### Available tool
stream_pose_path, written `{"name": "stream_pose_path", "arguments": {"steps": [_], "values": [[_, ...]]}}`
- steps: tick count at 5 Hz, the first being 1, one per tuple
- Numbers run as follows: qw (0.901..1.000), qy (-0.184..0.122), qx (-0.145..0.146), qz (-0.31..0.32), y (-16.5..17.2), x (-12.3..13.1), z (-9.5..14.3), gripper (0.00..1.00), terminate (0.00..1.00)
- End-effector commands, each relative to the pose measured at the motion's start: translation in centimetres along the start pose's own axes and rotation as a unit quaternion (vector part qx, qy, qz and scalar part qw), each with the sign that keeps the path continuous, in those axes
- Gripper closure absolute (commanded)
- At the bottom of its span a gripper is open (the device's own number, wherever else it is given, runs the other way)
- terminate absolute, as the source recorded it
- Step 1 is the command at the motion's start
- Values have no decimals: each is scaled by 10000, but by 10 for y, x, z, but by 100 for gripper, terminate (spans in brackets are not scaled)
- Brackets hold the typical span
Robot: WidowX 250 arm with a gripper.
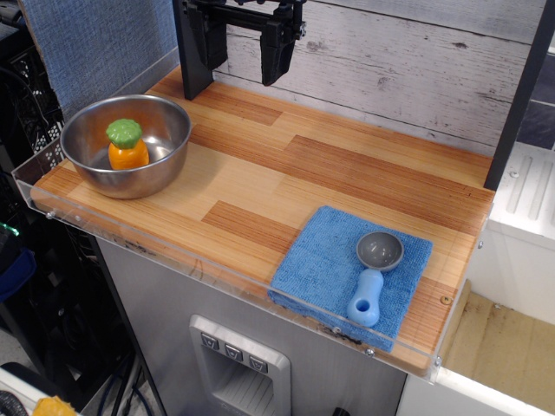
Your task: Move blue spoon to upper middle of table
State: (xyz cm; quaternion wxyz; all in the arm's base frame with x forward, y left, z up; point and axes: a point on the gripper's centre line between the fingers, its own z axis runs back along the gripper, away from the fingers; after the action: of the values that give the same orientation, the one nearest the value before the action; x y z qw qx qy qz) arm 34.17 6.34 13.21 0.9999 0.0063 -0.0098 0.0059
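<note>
The blue spoon (371,280) lies on a blue square cloth (334,264) at the front right of the table (260,182), grey bowl toward the back, light-blue handle with a hole toward the front edge. My gripper (244,62) hangs at the top of the view above the table's back left part, far from the spoon. Its two black fingers stand apart and hold nothing.
A steel bowl (91,152) at the left holds an orange toy carrot with a green top (127,145). A clear acrylic rim (217,260) runs along the front edge. A grey plank wall (408,69) and a dark post (516,104) stand behind.
</note>
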Motion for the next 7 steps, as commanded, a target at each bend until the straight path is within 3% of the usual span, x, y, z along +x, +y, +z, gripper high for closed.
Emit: {"name": "stream_pose_path", "arguments": {"steps": [1,3,5,7], "values": [[10000,0,0,0,0,0,0,0,0],[9966,-275,39,-780,-91,-28,-24,0,0],[9950,-206,-123,-965,-127,-52,-56,0,0],[9934,-57,-427,-1065,-136,-57,-76,0,0]]}}
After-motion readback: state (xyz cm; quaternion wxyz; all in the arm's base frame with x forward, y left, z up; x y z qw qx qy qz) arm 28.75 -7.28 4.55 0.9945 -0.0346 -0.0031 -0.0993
